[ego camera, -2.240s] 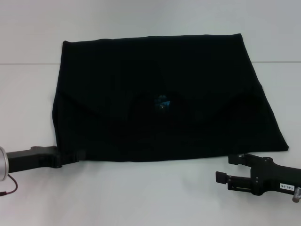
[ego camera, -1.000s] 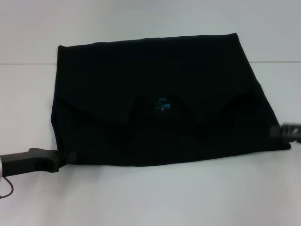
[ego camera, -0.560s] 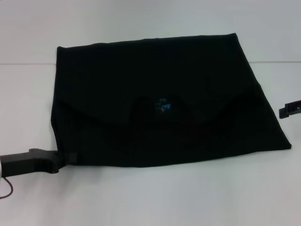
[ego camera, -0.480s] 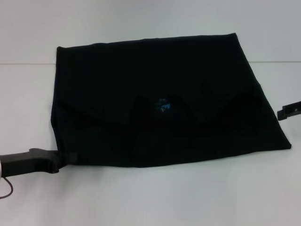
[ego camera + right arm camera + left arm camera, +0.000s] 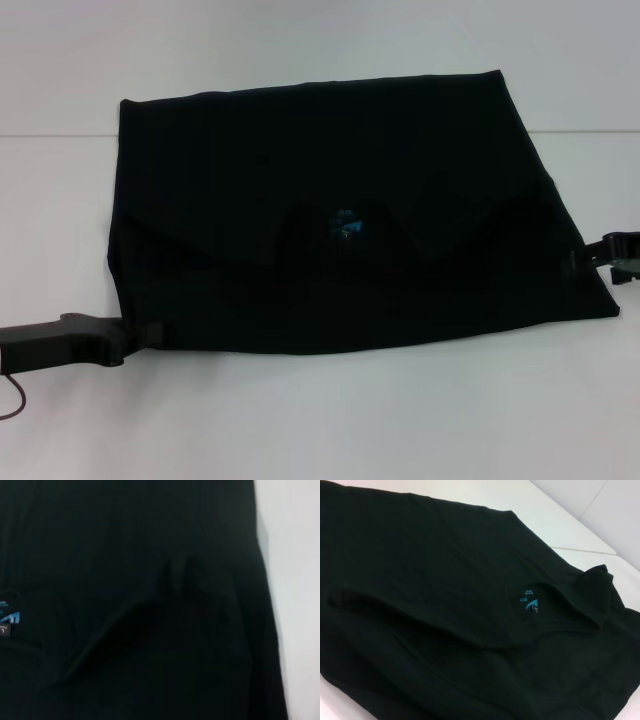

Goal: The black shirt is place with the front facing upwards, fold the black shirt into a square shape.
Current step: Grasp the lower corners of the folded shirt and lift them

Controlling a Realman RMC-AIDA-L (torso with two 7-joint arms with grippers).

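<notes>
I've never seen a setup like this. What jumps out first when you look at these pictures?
A big black shirt lies partly folded across the white table, filling most of the view. A small blue label glows near its middle, at the neck. The left end effector sits at the shirt's near left corner, and the right end effector at its right edge.

plain white table (image 5: pixel 330 420)

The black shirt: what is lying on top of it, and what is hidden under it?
Nothing rests on the black shirt; only its blue neck label shows. The left gripper meets its near-left corner, the right gripper its right edge. Anything beneath the folded cloth is covered.
</notes>
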